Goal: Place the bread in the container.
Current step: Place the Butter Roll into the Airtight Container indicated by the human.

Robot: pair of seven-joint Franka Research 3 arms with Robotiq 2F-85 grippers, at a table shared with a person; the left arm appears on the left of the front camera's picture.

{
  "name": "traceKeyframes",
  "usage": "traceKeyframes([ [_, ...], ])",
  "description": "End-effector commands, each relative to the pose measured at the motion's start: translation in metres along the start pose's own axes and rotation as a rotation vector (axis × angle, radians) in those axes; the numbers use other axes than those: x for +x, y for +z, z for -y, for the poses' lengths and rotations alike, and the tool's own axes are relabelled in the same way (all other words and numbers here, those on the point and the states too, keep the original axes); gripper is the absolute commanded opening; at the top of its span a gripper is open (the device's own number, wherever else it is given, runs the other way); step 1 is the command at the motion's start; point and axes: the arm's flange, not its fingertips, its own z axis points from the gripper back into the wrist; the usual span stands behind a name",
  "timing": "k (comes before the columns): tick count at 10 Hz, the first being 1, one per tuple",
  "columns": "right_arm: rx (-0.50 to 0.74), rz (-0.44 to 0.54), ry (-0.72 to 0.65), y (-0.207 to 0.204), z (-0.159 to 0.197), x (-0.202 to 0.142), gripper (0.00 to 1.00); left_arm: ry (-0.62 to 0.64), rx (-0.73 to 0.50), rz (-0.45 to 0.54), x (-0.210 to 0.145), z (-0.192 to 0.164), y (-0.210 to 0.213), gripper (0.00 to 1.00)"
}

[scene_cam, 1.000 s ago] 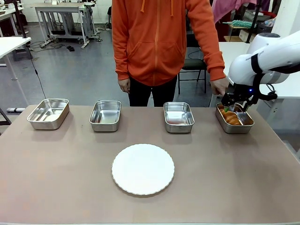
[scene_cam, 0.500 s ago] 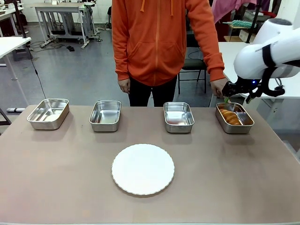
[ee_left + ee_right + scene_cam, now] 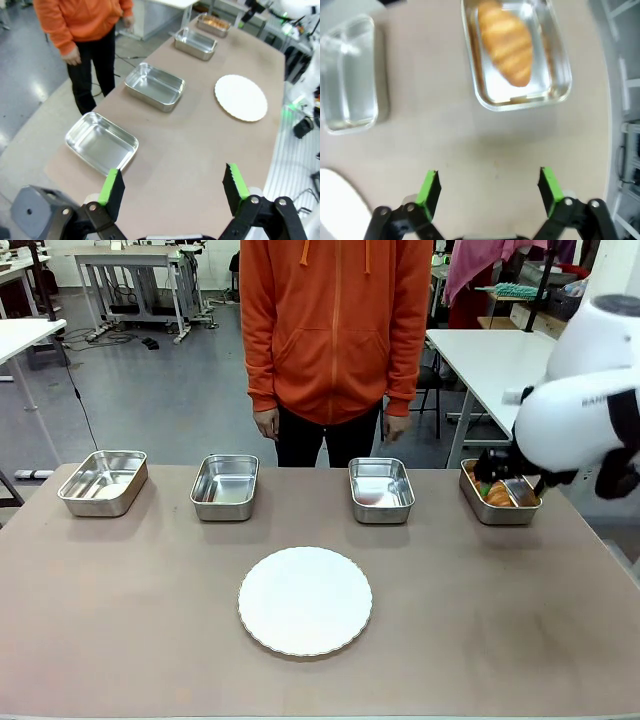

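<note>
The bread point(image 3: 507, 45), a golden-brown croissant, lies in the container point(image 3: 520, 105), the steel pan at the far right of the row. From the front the bread point(image 3: 497, 495) shows in the container point(image 3: 500, 516), partly behind my right arm point(image 3: 585, 420). My right gripper point(image 3: 489, 187) is open and holds nothing, above the bare table on the near side of that pan. High over the table's left end, my left gripper point(image 3: 173, 182) is also open with nothing between its fingers. The left wrist view shows the bread point(image 3: 215, 22) far off.
Three more steel pans point(image 3: 103, 481) point(image 3: 225, 486) point(image 3: 381, 490) stand in the row, with nothing in them. A round white plate point(image 3: 305, 600) lies at the table's middle. A person in an orange hoodie point(image 3: 335, 330) stands at the far edge, hands at their sides.
My right gripper has risen out of the far-right pan and drawn back toward my side, leaving the bread in it. The person's hand beside that pan has gone back to their side.
</note>
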Motion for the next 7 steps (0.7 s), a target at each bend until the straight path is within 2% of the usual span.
traceKeyframes([
  [1, 0.002, 0.014, 0.021, -0.003, 0.0, -0.029, 1.0, -0.014, 0.001, 0.011, 0.001, 0.001, 0.0, 1.0],
  [3, 0.015, -0.003, 0.064, -0.009, 0.004, -0.042, 1.0, -0.014, 0.001, 0.011, 0.001, 0.001, 0.0, 1.0],
  [7, -0.011, -0.013, 0.028, -0.008, -0.003, -0.035, 1.0, -0.014, 0.001, 0.011, 0.001, 0.001, 0.0, 1.0],
])
